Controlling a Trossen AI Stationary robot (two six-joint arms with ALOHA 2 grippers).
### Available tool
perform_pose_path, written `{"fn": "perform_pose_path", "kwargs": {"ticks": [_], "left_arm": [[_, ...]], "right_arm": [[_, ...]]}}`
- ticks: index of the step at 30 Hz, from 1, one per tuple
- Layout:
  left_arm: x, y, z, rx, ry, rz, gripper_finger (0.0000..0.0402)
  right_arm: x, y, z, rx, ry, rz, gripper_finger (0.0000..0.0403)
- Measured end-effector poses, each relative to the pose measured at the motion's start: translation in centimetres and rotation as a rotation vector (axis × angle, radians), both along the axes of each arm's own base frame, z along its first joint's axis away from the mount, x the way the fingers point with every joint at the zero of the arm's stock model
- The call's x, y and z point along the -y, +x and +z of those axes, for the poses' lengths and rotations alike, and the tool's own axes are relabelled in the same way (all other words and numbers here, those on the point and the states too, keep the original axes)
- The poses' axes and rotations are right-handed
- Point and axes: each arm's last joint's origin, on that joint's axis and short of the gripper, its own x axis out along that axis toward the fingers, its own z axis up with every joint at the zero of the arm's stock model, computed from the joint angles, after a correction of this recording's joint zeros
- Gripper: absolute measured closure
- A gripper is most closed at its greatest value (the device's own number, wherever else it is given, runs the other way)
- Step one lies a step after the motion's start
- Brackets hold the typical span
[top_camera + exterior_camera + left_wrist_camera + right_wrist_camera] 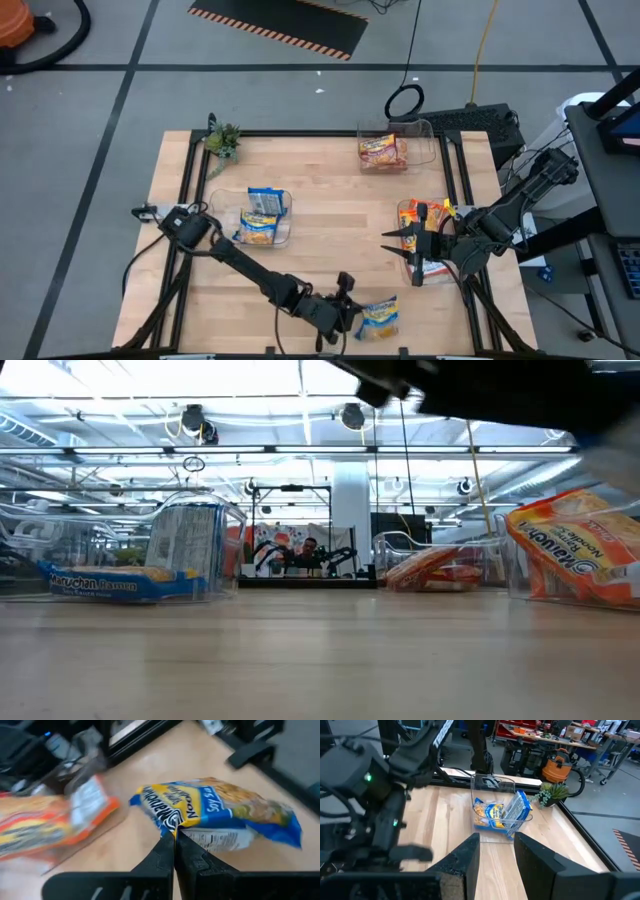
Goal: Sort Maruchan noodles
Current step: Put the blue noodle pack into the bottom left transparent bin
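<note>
My left gripper (355, 312) is near the table's front edge, shut on a yellow-and-blue Maruchan noodle packet (381, 316) (220, 810). My right gripper (408, 247) hangs open above the table's right side, beside a clear bin (408, 212) that holds orange packets (575, 550). In the right wrist view its fingers (470, 855) have nothing between them. Another clear bin (285, 225) at centre left holds yellow-and-blue packets (495, 812). A third bin (425, 135) at the far edge holds orange-red packets (383, 152). My left gripper pinches the packet's crinkled edge by the brand lettering (172, 824) between its two shut fingertips. The fingers come in at a slant from the table's left. The packet juts out beyond them, its white underside (220, 840) showing. Whether its far end is off the table, I cannot tell.
A small potted plant (222, 138) stands at the table's far left corner. A black frame rail (300, 133) runs around the tabletop. Bare wood (330, 220) lies between the bins. A cable and a dark case (480, 118) sit beyond the far right corner.
</note>
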Motion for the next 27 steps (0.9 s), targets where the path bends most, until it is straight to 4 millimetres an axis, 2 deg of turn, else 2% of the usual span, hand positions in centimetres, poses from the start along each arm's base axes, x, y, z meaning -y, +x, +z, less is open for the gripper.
{"fn": "perform_pose_path", "kwargs": {"ticks": [7,13,22,27], "left_arm": [[-1.2,-2.0,3.9,-0.055,0.161,0.121,0.0396],[-2.9,-4.2,8.3,-0.108,0.138,0.17,0.0396],[-5.5,-8.9,15.6,-0.097,0.092,0.243,0.0396],[-6.6,-11.6,18.3,-0.054,0.122,0.34,0.0396]], "right_arm": [[-0.1,-0.1,0.0,0.001,0.001,0.005,0.0289],[-0.6,-0.4,0.0,0.002,0.002,0.033,0.0289],[-0.6,-0.7,0.2,0.01,0.0,0.043,0.0289],[-0.6,-0.7,0.3,0.01,-0.002,0.043,0.0289]]}}
